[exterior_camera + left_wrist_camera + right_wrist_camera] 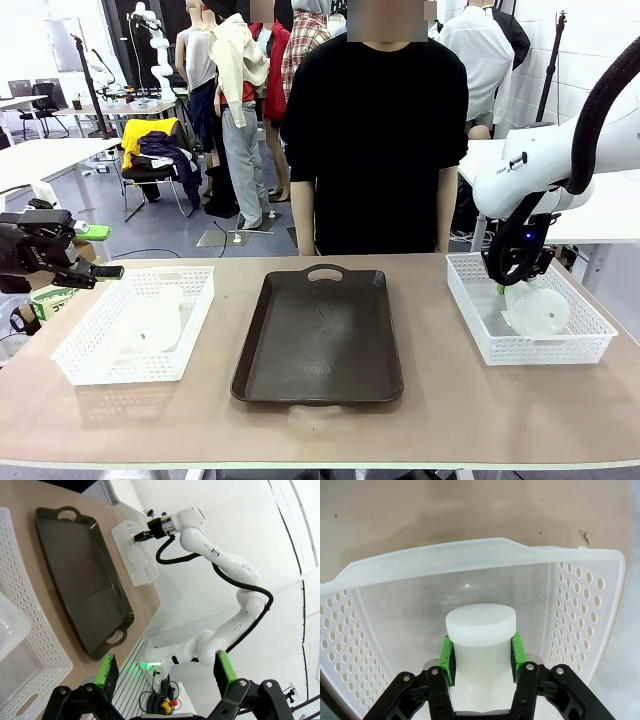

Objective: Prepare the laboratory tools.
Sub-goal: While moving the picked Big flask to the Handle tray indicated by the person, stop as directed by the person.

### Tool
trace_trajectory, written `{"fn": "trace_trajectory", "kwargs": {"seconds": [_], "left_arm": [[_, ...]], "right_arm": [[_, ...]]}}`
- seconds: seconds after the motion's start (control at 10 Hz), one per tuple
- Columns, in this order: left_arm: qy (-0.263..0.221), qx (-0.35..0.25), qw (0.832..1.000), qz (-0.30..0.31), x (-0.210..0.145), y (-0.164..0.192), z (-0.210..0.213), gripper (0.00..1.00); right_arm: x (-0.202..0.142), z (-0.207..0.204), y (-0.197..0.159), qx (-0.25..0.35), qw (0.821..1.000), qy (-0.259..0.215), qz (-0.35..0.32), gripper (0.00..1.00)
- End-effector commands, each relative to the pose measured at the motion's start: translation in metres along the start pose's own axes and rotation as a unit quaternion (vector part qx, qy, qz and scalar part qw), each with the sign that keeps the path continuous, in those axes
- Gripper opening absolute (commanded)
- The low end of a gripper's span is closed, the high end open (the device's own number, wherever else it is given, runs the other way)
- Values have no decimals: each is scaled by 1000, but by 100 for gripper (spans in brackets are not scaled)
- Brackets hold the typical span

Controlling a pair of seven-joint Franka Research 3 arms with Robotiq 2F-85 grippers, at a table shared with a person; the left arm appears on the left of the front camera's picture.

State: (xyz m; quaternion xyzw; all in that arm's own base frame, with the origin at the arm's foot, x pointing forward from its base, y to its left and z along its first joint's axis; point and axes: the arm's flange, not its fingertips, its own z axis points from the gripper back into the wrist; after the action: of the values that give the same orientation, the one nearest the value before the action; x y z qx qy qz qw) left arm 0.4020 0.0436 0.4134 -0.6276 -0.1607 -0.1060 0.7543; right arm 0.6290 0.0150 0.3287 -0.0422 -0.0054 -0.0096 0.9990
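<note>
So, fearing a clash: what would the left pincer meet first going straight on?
The way looks free: the left pincer points across above the tray; the right arm stands far off, depth unclear.

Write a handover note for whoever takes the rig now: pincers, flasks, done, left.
The left pincer is open and empty, beside the left basket.
The right pincer is shut on the neck of the right flask, inside the right basket.
The left flask lies in the left basket, untouched.
Done: one grasp. Left: lift both flasks out; the tray is probably where they go.
</note>
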Motion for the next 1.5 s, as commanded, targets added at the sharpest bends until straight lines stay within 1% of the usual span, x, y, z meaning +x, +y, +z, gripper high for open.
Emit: {"fn": "trace_trajectory", "kwargs": {"seconds": [0.0,0.2,0.4,0.8,1.0,1.2,1.4], "left_arm": [[2,-3,1000,-3,-1,-1,2,100],[2,-3,1000,-3,-1,-1,2,100],[2,-3,1000,-3,-1,-1,2,100],[2,-3,1000,-3,-1,-1,2,100],[2,-3,1000,-3,-1,-1,2,100],[2,-3,1000,-3,-1,-1,2,100],[2,-3,1000,-3,-1,-1,2,100]], "right_arm": [[1,0,0,0,1000,-2,2,0],[0,0,0,0,1000,0,0,0],[0,38,-15,21,1000,-6,-17,0],[-9,92,-28,15,1000,-17,-13,0],[-18,119,-31,15,999,-36,-11,0],[-25,136,-31,26,998,-58,7,0],[-28,143,-31,19,997,-69,7,0]]}}
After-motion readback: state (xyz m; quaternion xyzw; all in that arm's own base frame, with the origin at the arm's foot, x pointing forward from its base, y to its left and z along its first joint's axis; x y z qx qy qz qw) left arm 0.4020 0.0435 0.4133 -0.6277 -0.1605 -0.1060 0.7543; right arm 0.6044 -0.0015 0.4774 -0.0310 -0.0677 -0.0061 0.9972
